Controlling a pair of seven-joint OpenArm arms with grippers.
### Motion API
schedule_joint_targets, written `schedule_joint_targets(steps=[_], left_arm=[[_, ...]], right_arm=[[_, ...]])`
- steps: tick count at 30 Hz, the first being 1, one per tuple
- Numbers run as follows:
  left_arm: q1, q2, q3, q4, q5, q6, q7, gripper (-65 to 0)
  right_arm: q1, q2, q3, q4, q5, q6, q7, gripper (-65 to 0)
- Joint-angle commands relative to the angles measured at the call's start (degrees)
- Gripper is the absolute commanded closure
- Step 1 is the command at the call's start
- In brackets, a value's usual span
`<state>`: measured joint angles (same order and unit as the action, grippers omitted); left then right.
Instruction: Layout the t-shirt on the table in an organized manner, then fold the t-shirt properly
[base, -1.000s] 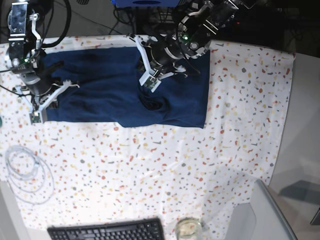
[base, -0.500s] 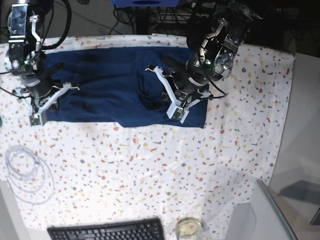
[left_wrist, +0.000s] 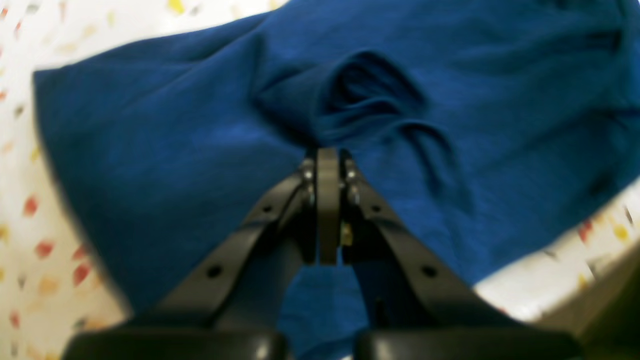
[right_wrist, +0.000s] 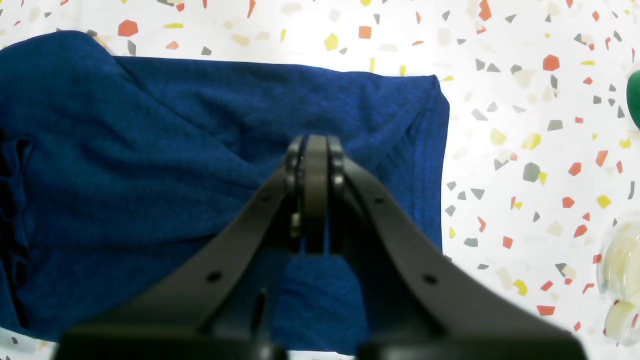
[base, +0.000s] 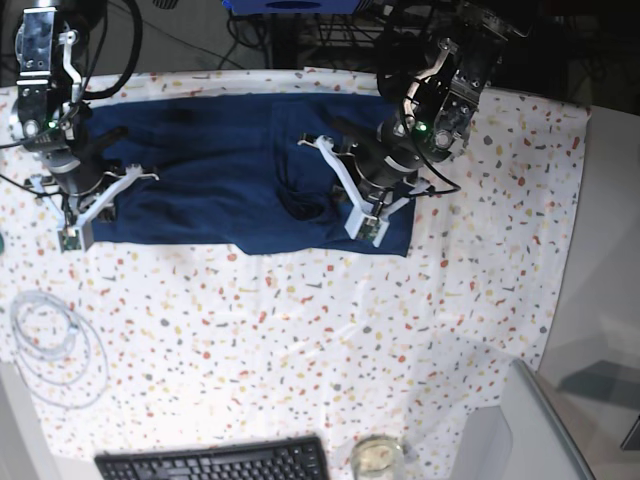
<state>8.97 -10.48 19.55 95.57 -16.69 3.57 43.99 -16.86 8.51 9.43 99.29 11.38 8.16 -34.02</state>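
The dark navy t-shirt (base: 220, 170) lies spread across the far part of the speckled table (base: 300, 330), with a bunched fold (base: 300, 207) near its middle. My left gripper (base: 332, 124) is over the shirt's right half. In the left wrist view this gripper (left_wrist: 327, 150) is shut, its tips near a puckered fold of the shirt; I cannot tell whether cloth is pinched. My right gripper (base: 122, 131) is over the shirt's left end. In the right wrist view it (right_wrist: 315, 139) is shut above the shirt (right_wrist: 150, 165), near a corner.
A coiled white cable (base: 55, 345) lies at the left edge. A black keyboard (base: 215, 462) and a glass jar (base: 377, 455) sit at the near edge, with a grey panel (base: 530, 430) at the lower right. The right wrist view shows a green object (right_wrist: 634, 97) and another clear object.
My left arm swept from the shirt's upper middle down and right to its right half, then crept slightly upward. The right arm and the shirt's outline hardly changed.
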Motion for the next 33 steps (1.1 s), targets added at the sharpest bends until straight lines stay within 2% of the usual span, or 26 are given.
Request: schedule_joint_targets(steps=[1, 3, 9, 15, 20, 25, 29, 33], left_arm=[[0.3, 0.68, -1.92, 0.91, 0.12, 2.36, -0.95, 0.0], [0.83, 1.38, -3.77, 1.35, -0.32, 4.65, -1.04, 0.0], [0.04, 2.88, -4.39, -0.05, -0.41, 4.38, -0.87, 0.0], [-2.33, 5.6, -4.3, -7.53, -0.41, 4.38, -1.13, 0.0], [-4.8, 7.18, -4.3, -8.67, -0.41, 2.45, -0.87, 0.0], [-8.66, 8.5, -4.12, -10.78, -0.41, 2.45, -0.87, 0.0], [-12.09, 9.56, -1.84, -16.05, -0.41, 2.45, -0.87, 0.0], [-12.97, 11.05, -0.52, -16.93, -0.41, 2.45, -1.04, 0.0]], right_arm=[[0.55, 0.59, 0.28, 0.28, 0.01, 0.06, 1.19, 0.0], [1.08, 0.59, 0.37, -0.96, 0.01, 0.06, 1.19, 0.0], [2.14, 0.59, 0.2, -3.77, 0.01, 0.06, 1.27, 0.0], [2.4, 0.59, 0.2, -3.59, 0.01, 0.06, 1.27, 0.0], [2.93, 0.59, 0.46, -3.68, 0.01, 0.06, 1.19, 0.0], [3.28, 0.59, 0.46, -3.77, 0.01, 0.06, 1.19, 0.0], [3.9, 0.76, 0.55, -3.77, 0.01, 0.06, 1.19, 0.0], [3.98, 0.85, 0.55, -3.77, 0.01, 0.06, 1.19, 0.0]])
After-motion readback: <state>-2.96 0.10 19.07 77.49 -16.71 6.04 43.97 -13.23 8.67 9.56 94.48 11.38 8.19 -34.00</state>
